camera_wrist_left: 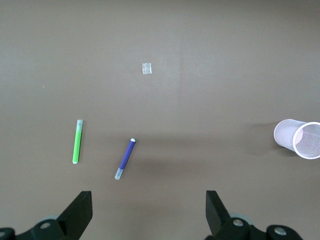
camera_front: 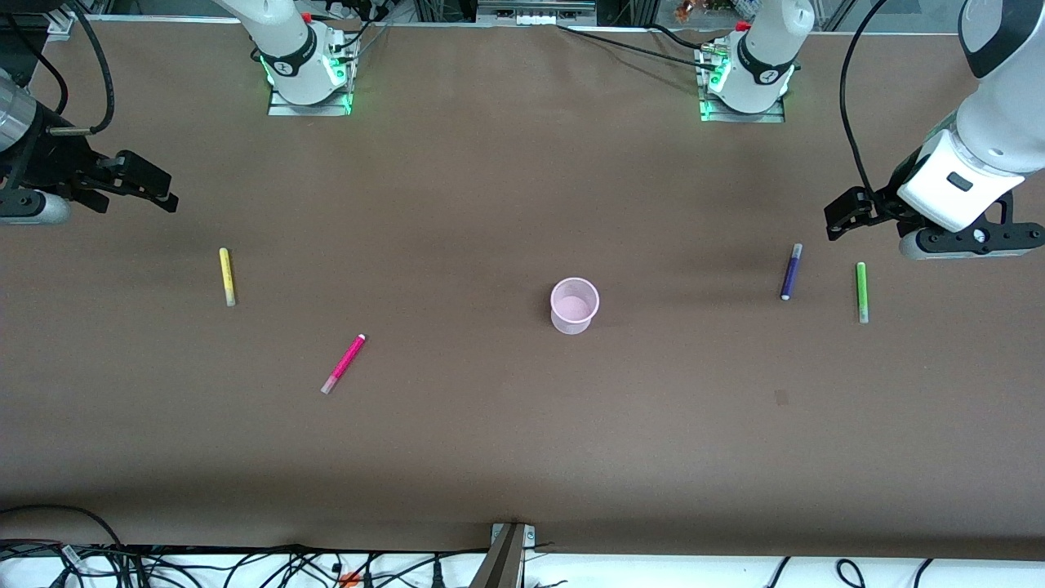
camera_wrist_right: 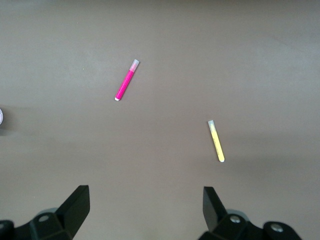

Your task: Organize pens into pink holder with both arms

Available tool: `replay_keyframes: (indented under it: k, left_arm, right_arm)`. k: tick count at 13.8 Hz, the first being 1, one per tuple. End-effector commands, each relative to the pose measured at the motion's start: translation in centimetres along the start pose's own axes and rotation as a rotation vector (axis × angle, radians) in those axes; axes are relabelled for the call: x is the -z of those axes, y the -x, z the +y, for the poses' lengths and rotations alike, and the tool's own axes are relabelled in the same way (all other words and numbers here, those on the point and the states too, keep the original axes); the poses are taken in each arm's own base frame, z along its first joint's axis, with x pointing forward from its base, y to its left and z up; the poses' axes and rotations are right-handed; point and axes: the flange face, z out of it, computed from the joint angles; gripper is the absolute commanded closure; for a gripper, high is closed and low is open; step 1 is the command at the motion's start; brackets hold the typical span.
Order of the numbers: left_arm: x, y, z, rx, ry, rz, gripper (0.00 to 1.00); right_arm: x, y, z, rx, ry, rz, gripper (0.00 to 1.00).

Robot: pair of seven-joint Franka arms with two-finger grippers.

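Observation:
The pink holder [camera_front: 574, 305] stands upright and empty mid-table; it also shows in the left wrist view [camera_wrist_left: 298, 139]. The purple pen [camera_front: 790, 272] and green pen [camera_front: 861, 291] lie flat toward the left arm's end, seen in the left wrist view as the purple pen [camera_wrist_left: 125, 158] and green pen [camera_wrist_left: 77, 141]. The yellow pen [camera_front: 227, 277] and magenta pen [camera_front: 344, 363] lie toward the right arm's end, also yellow [camera_wrist_right: 216, 141] and magenta [camera_wrist_right: 125, 81]. My left gripper [camera_front: 841, 214] is open and empty, raised beside the purple pen. My right gripper [camera_front: 155, 189] is open and empty, raised above the table by the yellow pen.
A small pale scrap [camera_wrist_left: 146, 68] lies on the brown table [camera_front: 506, 441], nearer the front camera than the purple pen. The arm bases [camera_front: 306, 65] stand at the table's back edge. Cables hang along the front edge [camera_front: 245, 563].

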Motion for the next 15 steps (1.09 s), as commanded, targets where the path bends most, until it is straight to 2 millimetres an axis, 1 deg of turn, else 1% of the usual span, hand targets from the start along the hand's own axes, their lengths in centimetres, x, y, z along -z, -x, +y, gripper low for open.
replay_keyframes:
  k: [1,9,11,13,14,15]
  left_arm:
    - [0.6,-0.3,-0.3,-0.015,-0.005,-0.003,0.00]
    - [-0.3,0.0,-0.2,-0.017,-0.010,-0.036,0.00]
    - [-1.6,0.1,-0.2,-0.016,-0.022,-0.101,0.00]
    - [-3.4,0.3,-0.7,-0.012,-0.036,-0.191,0.00]
    - [-4.3,0.4,-1.4,-0.038,-0.037,-0.237,0.00]
    - [-5.4,0.5,-1.7,-0.119,-0.031,-0.291,0.00]
  right_arm:
    - [0.5,0.0,-0.2,0.001,0.006,-0.002,0.00]
    - [0.5,0.0,-0.2,0.008,0.006,-0.002,0.00]
    - [0.5,0.0,-0.2,0.004,0.006,-0.002,0.00]
    - [0.5,0.0,-0.2,0.004,0.006,-0.002,0.00]
    - [0.5,0.0,-0.2,0.004,0.006,-0.002,0.00]
    - [0.5,0.0,-0.2,0.004,0.006,-0.002,0.00]
